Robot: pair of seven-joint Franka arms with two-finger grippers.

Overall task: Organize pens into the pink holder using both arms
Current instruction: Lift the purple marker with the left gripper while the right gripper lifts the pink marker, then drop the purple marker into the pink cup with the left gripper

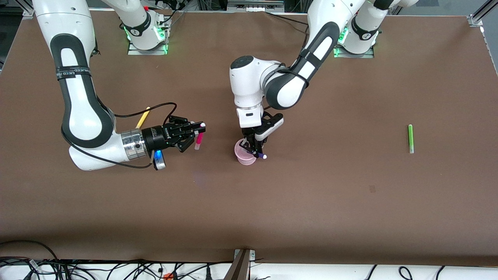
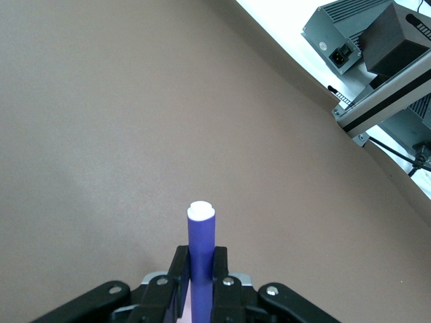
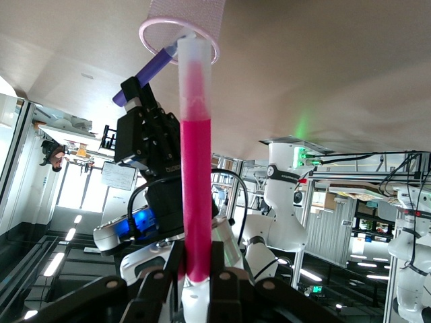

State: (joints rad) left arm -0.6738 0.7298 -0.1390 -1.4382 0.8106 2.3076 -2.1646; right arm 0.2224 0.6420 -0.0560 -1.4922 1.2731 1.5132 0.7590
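The pink holder (image 1: 244, 156) stands upright mid-table. My left gripper (image 1: 253, 150) is over it, shut on the purple pen (image 1: 260, 155), which lies tilted across the holder's mouth. In the left wrist view the fingers (image 2: 179, 272) clamp the purple pen (image 2: 201, 242). My right gripper (image 1: 200, 130) is shut on the magenta-pink pen (image 1: 199, 141), held above the table beside the holder toward the right arm's end. The right wrist view shows that pen (image 3: 196, 175) in my right gripper (image 3: 196, 259), with the holder's rim (image 3: 149, 25) and the purple pen (image 3: 151, 70) past it.
The yellow pen (image 1: 142, 117) lies on the table by the right arm's forearm, partly hidden by it. The green pen (image 1: 410, 138) lies alone toward the left arm's end of the table. The table's edge (image 1: 350, 258) runs along the front.
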